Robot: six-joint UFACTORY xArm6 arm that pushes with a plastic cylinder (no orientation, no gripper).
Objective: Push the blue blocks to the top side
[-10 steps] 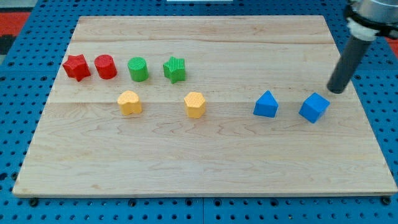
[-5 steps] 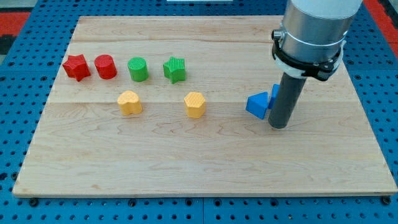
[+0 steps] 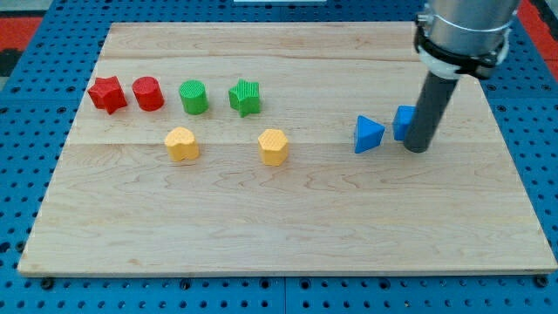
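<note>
A blue triangular block (image 3: pixel 368 134) lies right of the board's middle. A second blue block (image 3: pixel 404 122) sits just to its right, partly hidden behind my rod, so its shape is unclear. My tip (image 3: pixel 418 148) rests on the board at the lower right edge of that second block, touching or nearly touching it. The two blue blocks are close together but apart.
A red star block (image 3: pixel 106 94), red cylinder (image 3: pixel 147 93), green cylinder (image 3: pixel 193 97) and green star-like block (image 3: pixel 245 97) form a row at the left. Two yellow blocks (image 3: pixel 181 144) (image 3: pixel 273 146) lie below them. The wooden board (image 3: pixel 279 235) sits on a blue pegboard.
My rod swung left below the blue blocks, then moved right and up. The right blue block moved left and up; the triangular block shifted slightly and turned.
</note>
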